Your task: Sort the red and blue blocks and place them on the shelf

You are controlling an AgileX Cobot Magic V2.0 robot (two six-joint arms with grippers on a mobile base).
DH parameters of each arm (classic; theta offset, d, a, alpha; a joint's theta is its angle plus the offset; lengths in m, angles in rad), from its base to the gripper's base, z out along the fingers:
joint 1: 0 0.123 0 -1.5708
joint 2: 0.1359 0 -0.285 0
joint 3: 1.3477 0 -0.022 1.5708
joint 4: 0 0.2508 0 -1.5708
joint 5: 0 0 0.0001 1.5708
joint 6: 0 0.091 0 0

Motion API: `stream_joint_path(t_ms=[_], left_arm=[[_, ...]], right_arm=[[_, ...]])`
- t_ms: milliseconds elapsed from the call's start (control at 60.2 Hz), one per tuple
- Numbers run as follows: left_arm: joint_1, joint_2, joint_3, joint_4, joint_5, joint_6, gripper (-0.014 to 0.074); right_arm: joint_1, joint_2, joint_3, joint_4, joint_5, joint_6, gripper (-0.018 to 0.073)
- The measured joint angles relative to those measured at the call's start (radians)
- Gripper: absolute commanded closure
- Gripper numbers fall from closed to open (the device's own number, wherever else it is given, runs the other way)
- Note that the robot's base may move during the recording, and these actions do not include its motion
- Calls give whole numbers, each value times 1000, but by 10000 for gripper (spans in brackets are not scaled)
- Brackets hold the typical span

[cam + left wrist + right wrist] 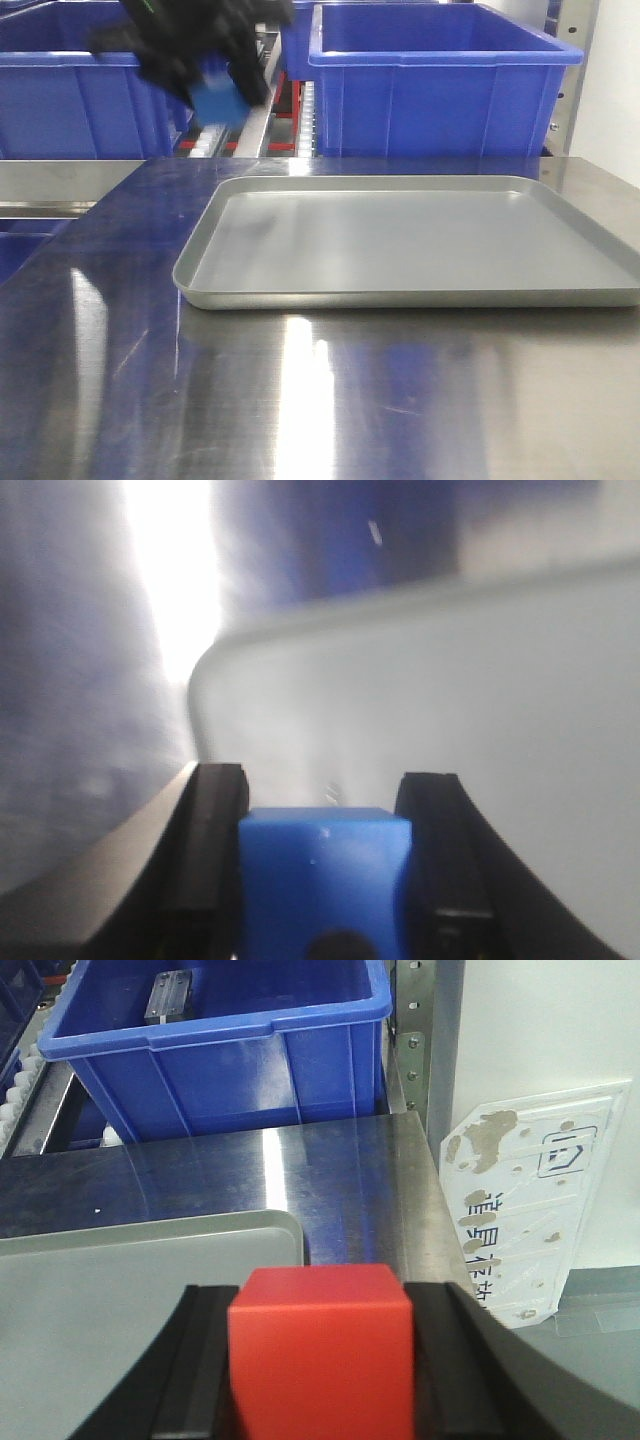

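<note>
The blue block [218,98] hangs in the air at the upper left of the front view, clamped in my left gripper [222,92], which is blurred. In the left wrist view the same blue block [325,880] sits tight between the black fingers [215,850] of the left gripper [325,825], above the tray's corner. My right gripper [320,1335] is shut on the red block [320,1355], held over the tray's far right corner. The shelf [265,125] shows behind the table as grey rails and roller tracks between the bins.
A shallow silver tray [300,240] lies on the glossy steel tabletop [330,400]. Two large blue bins [440,90] [60,100] stand on the rack behind. The right bin [220,1050] holds a dark metal part. A grey upright post [420,1040] flanks it.
</note>
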Motion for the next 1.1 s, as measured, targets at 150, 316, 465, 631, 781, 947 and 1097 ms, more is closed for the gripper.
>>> stream_joint_path(t_ms=[150,316,465,631,781,947,1097], left_arm=[[62,-124,12,26,25,0,470],[134,-281,101,48,12,0,470],[193,-425,250,57,-37,0,470],[223,-601,441,59,-114,0,470],[244,-740,592,67,-160,0,470],[281,-872,735,70,-207,0,470],[322,-974,842,70,-255,0,470]], right_arm=[[0,0,0,0,0,0,497],[0,0,0,0,0,0,497],[0,0,0,0,0,0,497],[0,0,0,0,0,0,497],[0,0,0,0,0,0,497],[0,0,0,0,0,0,497],[0,0,0,0,0,0,497]])
